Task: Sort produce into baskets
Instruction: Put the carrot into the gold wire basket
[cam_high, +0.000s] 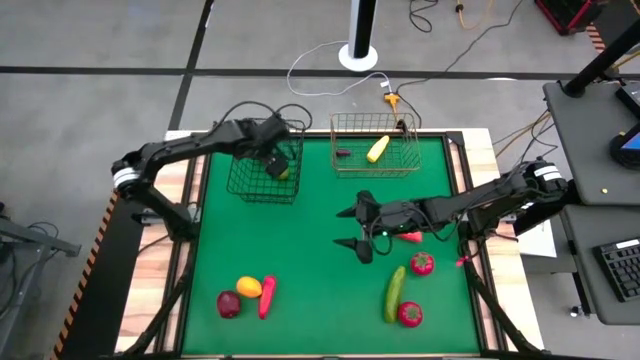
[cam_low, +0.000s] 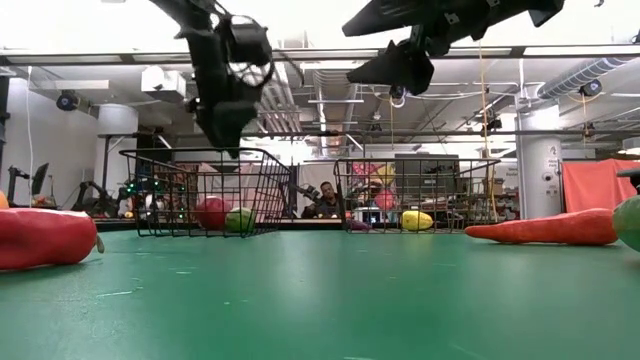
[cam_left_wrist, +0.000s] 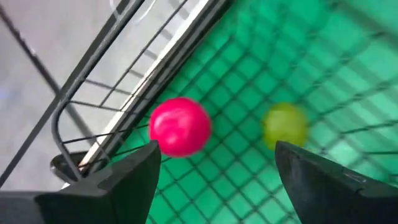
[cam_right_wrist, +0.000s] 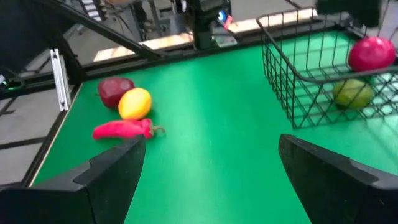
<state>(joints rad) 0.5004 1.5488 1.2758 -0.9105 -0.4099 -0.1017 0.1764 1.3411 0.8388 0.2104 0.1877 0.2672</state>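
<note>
My left gripper (cam_high: 272, 160) is open above the black wire basket (cam_high: 262, 178) at the table's far left. Below it in the basket are a red ball (cam_left_wrist: 180, 126) and a green ball (cam_left_wrist: 285, 124); both show in the low view too, the red ball (cam_low: 210, 212) and the green ball (cam_low: 238, 220) on the basket's floor. My right gripper (cam_high: 360, 228) is open and empty, raised over the table's middle. The silvery basket (cam_high: 375, 168) holds a yellow piece (cam_high: 378, 149) and a dark purple one (cam_high: 343, 153).
On the mat near the front left lie a dark red apple (cam_high: 229, 304), a yellow fruit (cam_high: 249, 287) and a red pepper (cam_high: 267, 296). At the right lie a cucumber (cam_high: 395, 293), two red fruits (cam_high: 422, 263) (cam_high: 410, 314) and a long red-orange piece (cam_high: 408, 237).
</note>
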